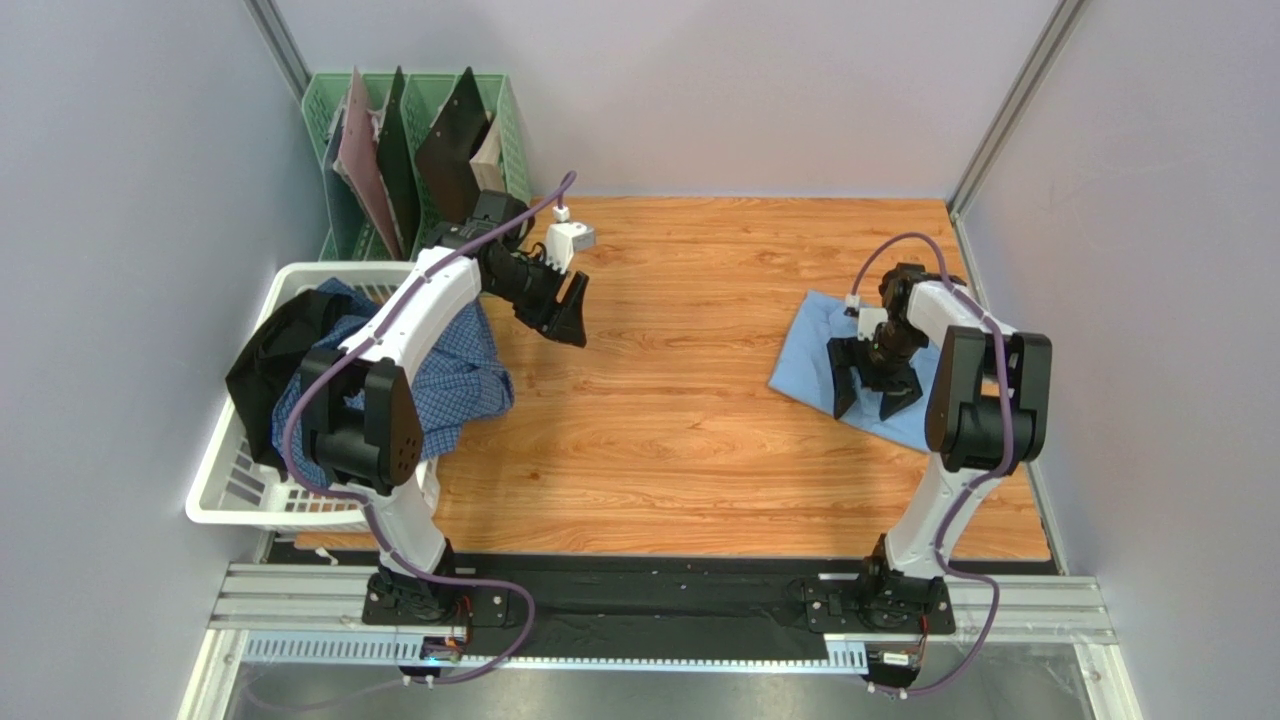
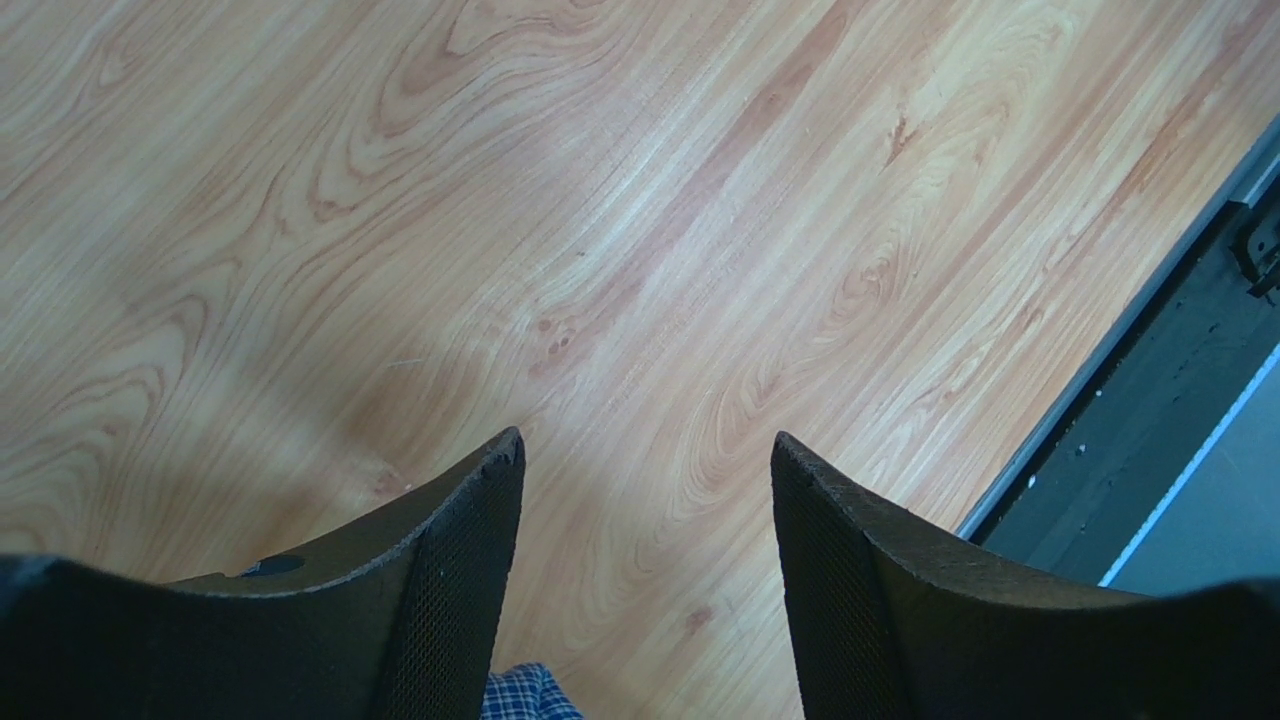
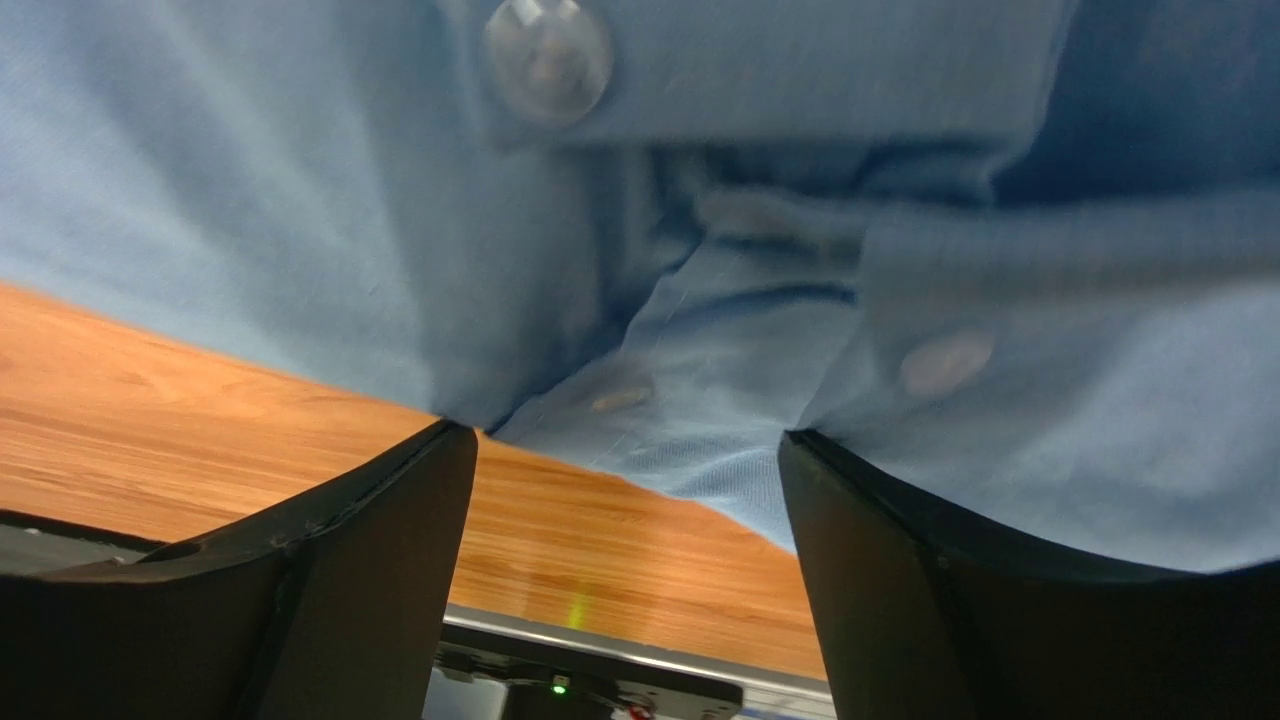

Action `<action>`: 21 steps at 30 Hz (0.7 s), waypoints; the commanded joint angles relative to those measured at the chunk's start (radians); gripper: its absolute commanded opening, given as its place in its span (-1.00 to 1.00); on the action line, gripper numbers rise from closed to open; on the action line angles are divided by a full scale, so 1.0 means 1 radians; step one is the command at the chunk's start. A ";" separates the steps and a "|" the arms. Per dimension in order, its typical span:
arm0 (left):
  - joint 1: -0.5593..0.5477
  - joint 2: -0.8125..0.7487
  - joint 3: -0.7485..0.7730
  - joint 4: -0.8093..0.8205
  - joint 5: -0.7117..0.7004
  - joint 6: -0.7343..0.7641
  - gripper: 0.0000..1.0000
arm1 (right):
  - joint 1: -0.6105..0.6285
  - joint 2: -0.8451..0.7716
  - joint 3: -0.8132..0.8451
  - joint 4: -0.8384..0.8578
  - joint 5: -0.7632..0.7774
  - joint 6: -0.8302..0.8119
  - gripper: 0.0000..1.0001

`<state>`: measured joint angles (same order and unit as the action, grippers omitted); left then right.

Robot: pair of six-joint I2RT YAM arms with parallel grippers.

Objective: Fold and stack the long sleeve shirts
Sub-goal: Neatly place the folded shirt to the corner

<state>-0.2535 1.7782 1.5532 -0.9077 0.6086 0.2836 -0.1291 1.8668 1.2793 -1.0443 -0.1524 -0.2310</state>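
The plain light blue long sleeve shirt lies folded on the right side of the wooden table. My right gripper hovers just over its near edge, open. In the right wrist view the shirt with its buttons fills the upper part, and the gripper holds nothing between its fingers. The blue-and-white checked shirt hangs over the rim of the white basket at the left. My left gripper is open above bare wood to the right of it; a corner of checked cloth shows below.
A black garment lies in the basket beside the checked shirt. A green rack with upright boards stands at the back left. Grey walls close both sides. The metal rail runs along the near edge.
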 commanded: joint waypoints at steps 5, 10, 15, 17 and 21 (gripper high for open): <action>0.007 -0.046 0.025 -0.023 -0.013 0.045 0.35 | -0.145 0.202 0.317 -0.002 0.053 -0.378 0.64; 0.008 -0.037 0.035 -0.028 -0.009 0.045 0.36 | -0.165 0.168 0.433 -0.068 -0.041 -0.351 0.67; 0.008 -0.066 0.004 -0.007 -0.001 0.031 0.36 | -0.149 -0.063 0.151 0.041 -0.075 -0.232 0.71; 0.008 -0.077 -0.005 0.006 0.005 0.019 0.36 | -0.126 -0.090 0.082 0.072 -0.041 -0.160 0.72; 0.008 -0.086 -0.013 0.013 0.002 0.008 0.36 | -0.106 -0.113 -0.062 0.174 0.040 -0.028 0.71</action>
<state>-0.2527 1.7535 1.5436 -0.9211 0.5938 0.2970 -0.2497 1.7706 1.3182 -1.0073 -0.1822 -0.4133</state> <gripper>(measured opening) 0.677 0.855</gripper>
